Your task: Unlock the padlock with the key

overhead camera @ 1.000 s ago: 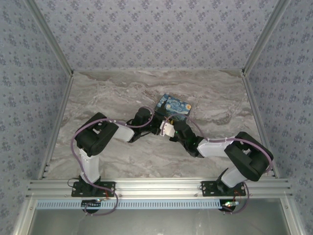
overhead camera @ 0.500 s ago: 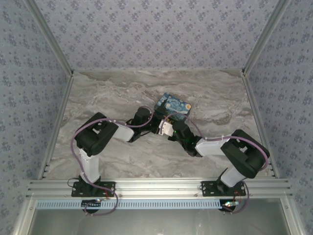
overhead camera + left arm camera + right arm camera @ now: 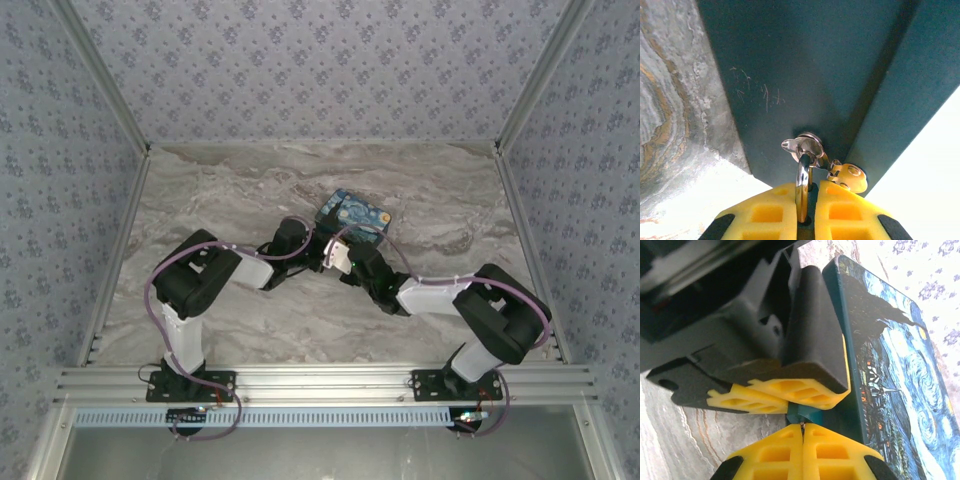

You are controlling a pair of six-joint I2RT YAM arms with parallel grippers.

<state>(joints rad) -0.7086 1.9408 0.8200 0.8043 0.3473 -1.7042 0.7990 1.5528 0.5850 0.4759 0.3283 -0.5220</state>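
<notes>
The padlock's pale metal shackle (image 3: 803, 192) hangs through a metal hasp (image 3: 805, 147) on the side of the dark blue box, and my left gripper (image 3: 809, 187) is shut on it. In the right wrist view the padlock's blue body (image 3: 801, 415) pokes out below the left fingers (image 3: 805, 390). My right gripper (image 3: 803, 426) is shut right under that body. A tiny metal glint, the key (image 3: 803, 424), shows between its tips. From above, both grippers meet at the box's near side, left gripper (image 3: 322, 256) and right gripper (image 3: 348, 258).
The starry-night box (image 3: 355, 213) lies on the marble table (image 3: 220, 190), just beyond the grippers. A brass latch plate (image 3: 850, 177) sits beside the hasp. Patterned walls with metal rails (image 3: 120, 230) enclose the table on three sides.
The right gripper has closed and its arm has edged left toward the padlock. The left arm has stayed put, still gripping.
</notes>
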